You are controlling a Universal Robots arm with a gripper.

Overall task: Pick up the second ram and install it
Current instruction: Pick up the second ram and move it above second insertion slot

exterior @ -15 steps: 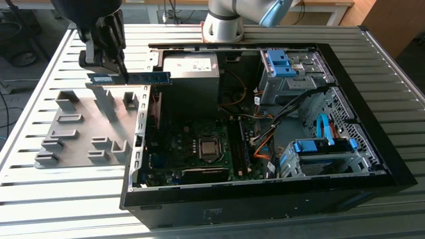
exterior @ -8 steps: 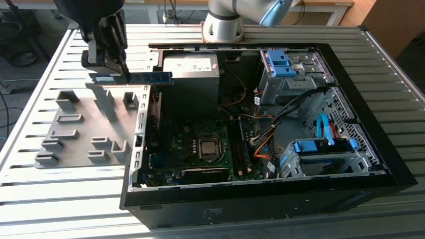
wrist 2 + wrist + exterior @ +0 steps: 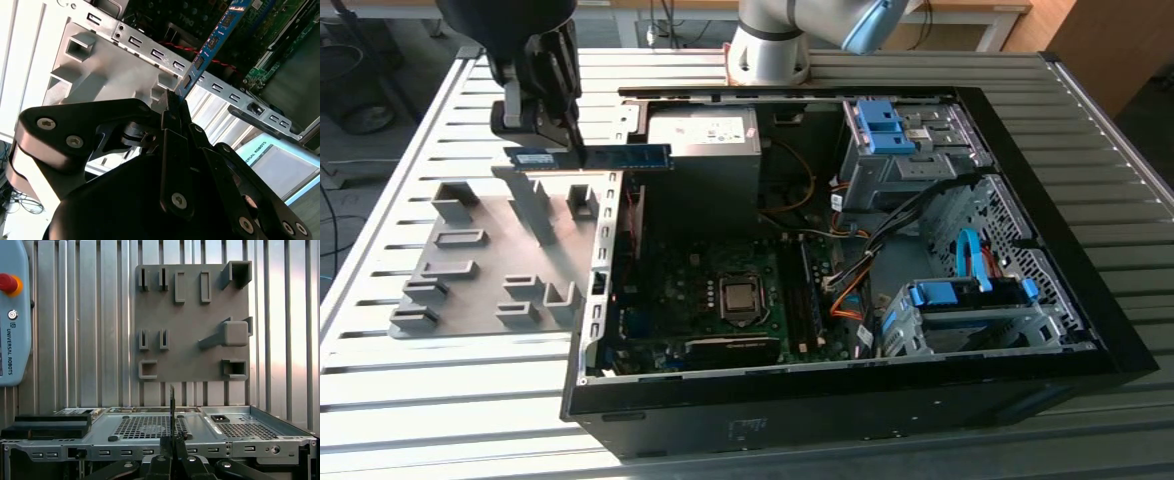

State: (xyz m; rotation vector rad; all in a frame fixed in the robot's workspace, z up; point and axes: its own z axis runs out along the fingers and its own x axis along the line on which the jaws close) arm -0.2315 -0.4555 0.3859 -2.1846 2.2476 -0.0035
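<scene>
I have the second ram (image 3: 624,155) clamped near its middle in the claw (image 3: 558,145), held level in the air above the grey holder (image 3: 480,225), just beside the open computer case (image 3: 854,410). I judge the pickup done, and seating the stick on the motherboard (image 3: 680,290) is not yet done.

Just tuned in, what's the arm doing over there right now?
The arm's gripper is shut near the middle of the second ram and holds it in the air, roughly level. The stick hangs by the left wall of the open computer case, beside the grey slotted holder. It is clear of the holder and not yet seated on the motherboard.
</scene>
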